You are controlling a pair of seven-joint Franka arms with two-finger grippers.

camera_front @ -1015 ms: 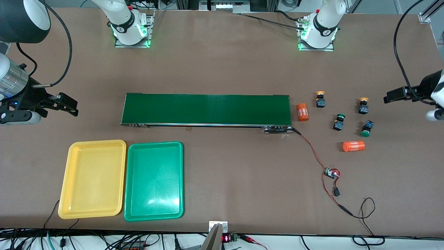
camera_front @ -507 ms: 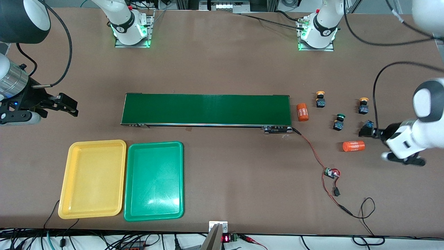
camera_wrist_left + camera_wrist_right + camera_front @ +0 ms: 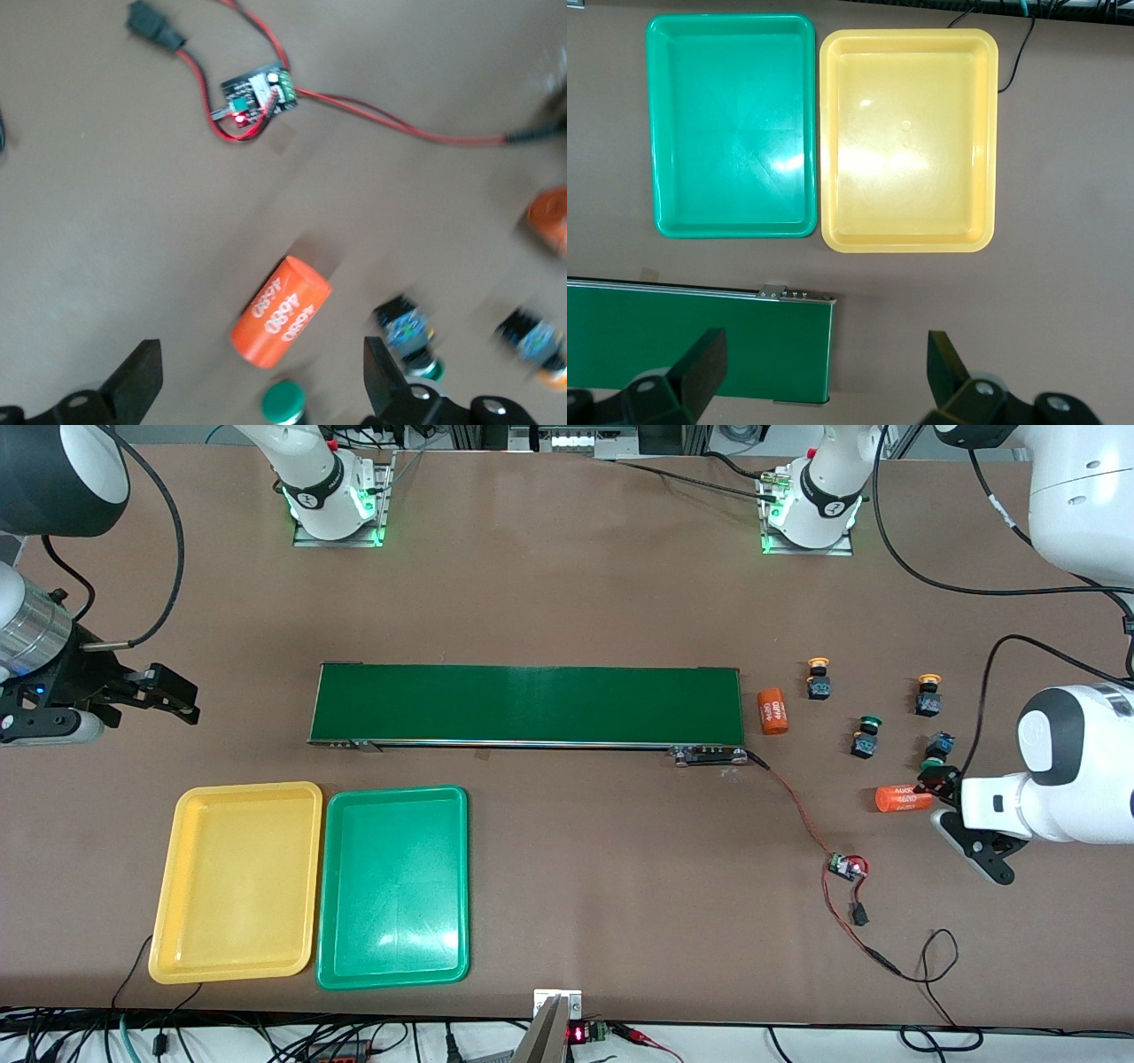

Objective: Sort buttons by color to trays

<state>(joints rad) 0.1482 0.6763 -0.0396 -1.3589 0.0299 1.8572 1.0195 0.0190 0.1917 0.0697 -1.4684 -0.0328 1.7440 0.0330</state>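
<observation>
The left gripper [image 3: 941, 802] hangs with its fingers spread wide and nothing between them, over the orange cylinder printed "4680" [image 3: 902, 798] (the one at the left arm's end of the table) and the nearest green-capped push-button switch [image 3: 935, 754]. The other green-capped button [image 3: 866, 736] and the two yellow-orange-capped buttons [image 3: 819, 676] [image 3: 928, 693] stand on the brown table [image 3: 567, 593] near it, none in a tray. The right gripper [image 3: 151, 693] waits, fingers apart and empty, at the right arm's end, above the shallow yellow plastic tray [image 3: 235, 881] and the matching green tray [image 3: 392, 886], which lie side by side nearer the front camera than the long dark-green conveyor belt [image 3: 528, 704].
</observation>
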